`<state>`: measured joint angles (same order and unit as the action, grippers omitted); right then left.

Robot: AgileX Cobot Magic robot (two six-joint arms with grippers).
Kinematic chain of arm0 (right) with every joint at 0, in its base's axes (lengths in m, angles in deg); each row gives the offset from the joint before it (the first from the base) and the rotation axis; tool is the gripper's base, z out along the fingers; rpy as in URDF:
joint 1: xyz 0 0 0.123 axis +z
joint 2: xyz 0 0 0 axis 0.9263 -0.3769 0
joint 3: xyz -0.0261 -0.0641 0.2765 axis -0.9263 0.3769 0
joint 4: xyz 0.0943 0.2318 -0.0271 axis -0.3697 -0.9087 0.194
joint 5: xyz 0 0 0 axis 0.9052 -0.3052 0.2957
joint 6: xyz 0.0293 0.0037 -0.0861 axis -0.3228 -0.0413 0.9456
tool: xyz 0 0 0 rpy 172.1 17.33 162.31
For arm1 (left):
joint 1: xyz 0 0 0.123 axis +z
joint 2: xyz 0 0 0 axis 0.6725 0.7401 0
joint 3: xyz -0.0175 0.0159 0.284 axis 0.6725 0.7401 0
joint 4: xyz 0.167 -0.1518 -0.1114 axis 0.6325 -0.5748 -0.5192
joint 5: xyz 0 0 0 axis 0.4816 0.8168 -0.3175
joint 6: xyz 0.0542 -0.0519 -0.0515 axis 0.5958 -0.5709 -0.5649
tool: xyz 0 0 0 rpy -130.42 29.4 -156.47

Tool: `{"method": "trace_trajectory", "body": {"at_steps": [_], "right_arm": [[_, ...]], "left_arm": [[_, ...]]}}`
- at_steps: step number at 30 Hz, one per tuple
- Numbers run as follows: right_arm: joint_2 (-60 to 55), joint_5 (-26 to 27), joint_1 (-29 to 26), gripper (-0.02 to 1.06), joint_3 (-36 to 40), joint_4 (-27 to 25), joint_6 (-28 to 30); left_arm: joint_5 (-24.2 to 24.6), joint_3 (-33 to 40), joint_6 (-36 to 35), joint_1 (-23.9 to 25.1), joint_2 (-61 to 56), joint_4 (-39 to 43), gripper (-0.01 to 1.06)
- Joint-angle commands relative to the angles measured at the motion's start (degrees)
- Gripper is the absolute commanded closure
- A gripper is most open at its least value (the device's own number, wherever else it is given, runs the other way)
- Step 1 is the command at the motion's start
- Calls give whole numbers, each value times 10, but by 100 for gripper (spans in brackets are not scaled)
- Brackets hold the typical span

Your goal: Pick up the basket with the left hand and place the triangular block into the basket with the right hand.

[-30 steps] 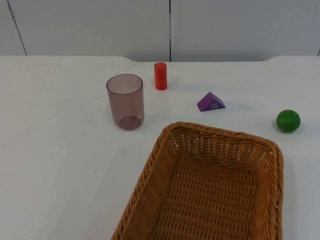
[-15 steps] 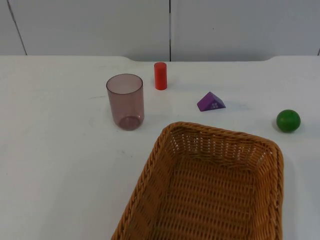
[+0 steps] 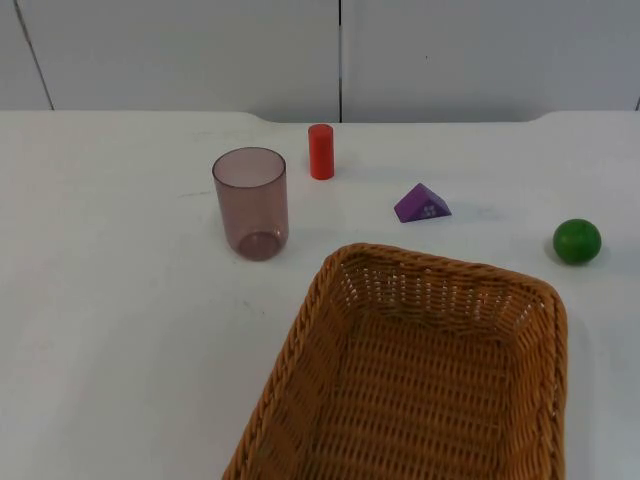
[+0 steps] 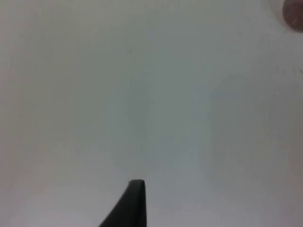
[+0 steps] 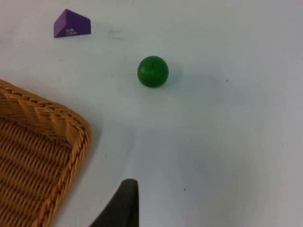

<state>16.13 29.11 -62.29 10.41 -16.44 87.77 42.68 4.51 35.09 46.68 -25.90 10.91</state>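
A woven brown basket (image 3: 440, 262) sits on the white table at the near right, and nothing lies in it. The purple triangular block (image 3: 421, 204) lies on the table just beyond the basket's far rim. My right gripper (image 5: 124, 203) hangs over bare table beside the basket's corner (image 5: 71, 123), with the triangular block (image 5: 71, 23) farther off. My left gripper (image 4: 135, 203) hangs over bare white table, apart from the basket. Neither gripper touches anything.
A translucent purplish cup (image 3: 251, 203) stands upright left of the basket, and its edge (image 4: 294, 12) shows near the left gripper. A red cylinder (image 3: 321, 152) stands behind the cup. A green ball (image 3: 577, 241) rests at the right, ahead of the right gripper (image 5: 153, 71).
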Motion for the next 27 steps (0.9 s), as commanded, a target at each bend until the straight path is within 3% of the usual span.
{"method": "trace_trajectory", "body": {"at_steps": [1,6,12,16,18,20,21,24,27], "right_arm": [[-2,6,-3,-1,-3,-1,7],[-2,8,-3,-1,-3,-1,7],[-2,8,-3,-1,-3,-1,7],[-2,8,-3,-1,-3,-1,7],[-2,8,-3,-1,-3,-1,7],[-2,8,-3,-1,-3,-1,7],[-2,8,-3,-1,-3,-1,7],[-2,8,-3,-1,-3,-1,7],[-2,8,-3,-1,-3,-1,7]], "left_arm": [[-11,-3,6,-1,10,-8,0],[-13,-15,24,-1,26,-36,1],[9,-59,109,-1,94,-141,17],[28,-79,144,-14,146,-170,17],[32,-93,144,-47,196,-159,17],[30,-107,142,-111,256,-153,17],[30,-107,142,-111,256,-153,17],[7,-118,121,-185,328,-146,17],[-10,-127,102,-226,374,-135,17]]}}
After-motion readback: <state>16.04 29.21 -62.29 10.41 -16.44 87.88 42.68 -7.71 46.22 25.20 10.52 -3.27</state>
